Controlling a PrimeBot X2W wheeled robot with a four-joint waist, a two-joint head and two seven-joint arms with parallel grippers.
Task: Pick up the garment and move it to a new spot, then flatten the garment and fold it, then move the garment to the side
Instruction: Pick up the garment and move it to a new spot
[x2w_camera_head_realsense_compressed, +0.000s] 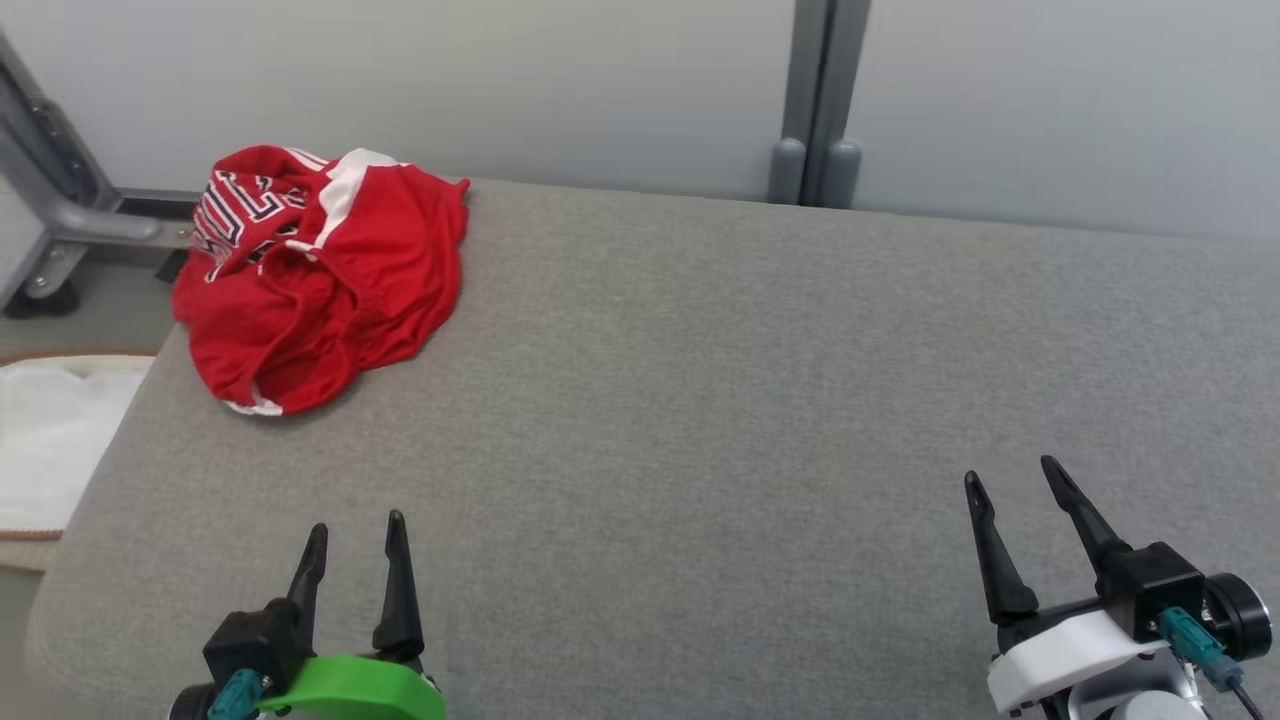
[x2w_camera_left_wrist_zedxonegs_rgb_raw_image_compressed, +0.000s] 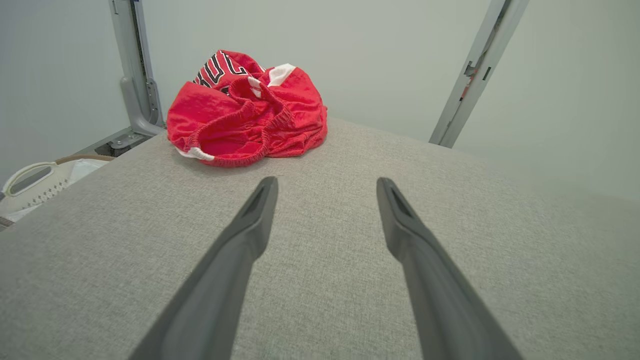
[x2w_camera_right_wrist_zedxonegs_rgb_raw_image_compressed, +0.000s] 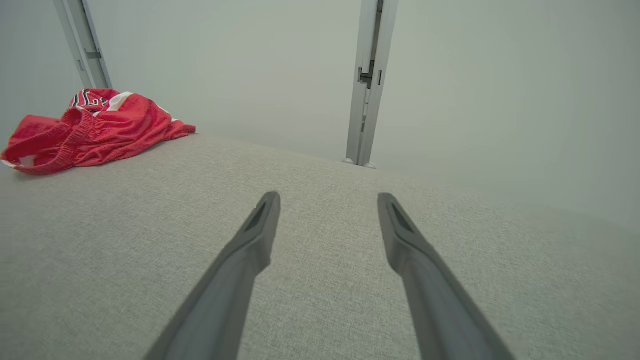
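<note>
A crumpled red garment (x2w_camera_head_realsense_compressed: 320, 275) with white trim and black-and-white lettering lies at the far left corner of the grey padded table (x2w_camera_head_realsense_compressed: 720, 400). In the left wrist view the garment (x2w_camera_left_wrist_zedxonegs_rgb_raw_image_compressed: 247, 117) sits straight ahead, its elastic waistband facing me. From the right wrist it appears far off to the left as a low heap, the garment (x2w_camera_right_wrist_zedxonegs_rgb_raw_image_compressed: 90, 130). My left gripper (x2w_camera_head_realsense_compressed: 357, 525) stands open near the front edge, well short of the garment, nothing between its fingers. At the lower right, my right gripper (x2w_camera_head_realsense_compressed: 1010, 475) is open and empty too.
A pale wall with a grey post (x2w_camera_head_realsense_compressed: 815, 100) runs behind the table. Off the table's left edge a white basket (x2w_camera_head_realsense_compressed: 50, 440) sits on the floor, and a grey metal frame on wheels (x2w_camera_head_realsense_compressed: 60, 200) stands at the back left.
</note>
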